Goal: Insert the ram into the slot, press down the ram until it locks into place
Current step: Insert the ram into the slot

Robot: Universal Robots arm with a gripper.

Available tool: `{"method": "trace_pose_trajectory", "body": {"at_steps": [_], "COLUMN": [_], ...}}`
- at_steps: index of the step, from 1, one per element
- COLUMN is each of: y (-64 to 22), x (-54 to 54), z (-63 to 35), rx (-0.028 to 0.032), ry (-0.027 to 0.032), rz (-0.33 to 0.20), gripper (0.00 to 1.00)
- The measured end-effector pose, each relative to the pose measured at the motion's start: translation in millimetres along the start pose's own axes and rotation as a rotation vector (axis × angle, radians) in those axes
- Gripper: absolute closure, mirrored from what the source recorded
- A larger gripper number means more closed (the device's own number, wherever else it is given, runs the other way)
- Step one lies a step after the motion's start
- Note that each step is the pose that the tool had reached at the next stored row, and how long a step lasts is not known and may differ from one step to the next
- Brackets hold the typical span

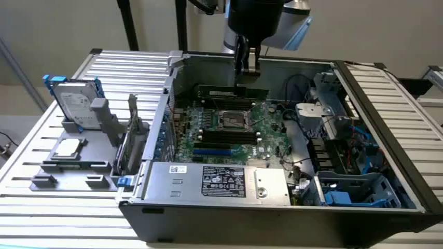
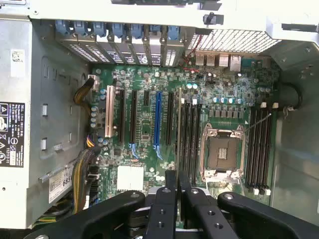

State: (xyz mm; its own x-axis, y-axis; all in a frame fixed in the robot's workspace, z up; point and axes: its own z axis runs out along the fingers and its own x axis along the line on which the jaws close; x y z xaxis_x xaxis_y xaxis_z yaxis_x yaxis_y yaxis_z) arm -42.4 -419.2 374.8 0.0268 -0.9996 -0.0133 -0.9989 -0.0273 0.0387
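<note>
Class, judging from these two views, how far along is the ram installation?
Done: the ram is gripped and held over the board. In hand: the ram, pinched between the fingers. Left: lining up and inserting the ram, then pressing it until it locks.

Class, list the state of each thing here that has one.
Case: side open.
Ram: upright in the gripper, not in a slot.
Gripper: above the board, jaws shut on the ram.
Near slots: empty.
CPU socket: bare.
</note>
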Motion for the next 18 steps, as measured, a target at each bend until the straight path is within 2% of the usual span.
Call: {"method": "trace_pose_trajectory", "body": {"at_steps": [11, 18], "y": [0.0, -0.4], "x": [0.0, -0.4], "z": [0.3, 8.6], "rx": [0.0, 0.0002], "ry": [0.0, 0.0], "rz": [0.0, 0.0], "gripper": [0.87, 0.87]}}
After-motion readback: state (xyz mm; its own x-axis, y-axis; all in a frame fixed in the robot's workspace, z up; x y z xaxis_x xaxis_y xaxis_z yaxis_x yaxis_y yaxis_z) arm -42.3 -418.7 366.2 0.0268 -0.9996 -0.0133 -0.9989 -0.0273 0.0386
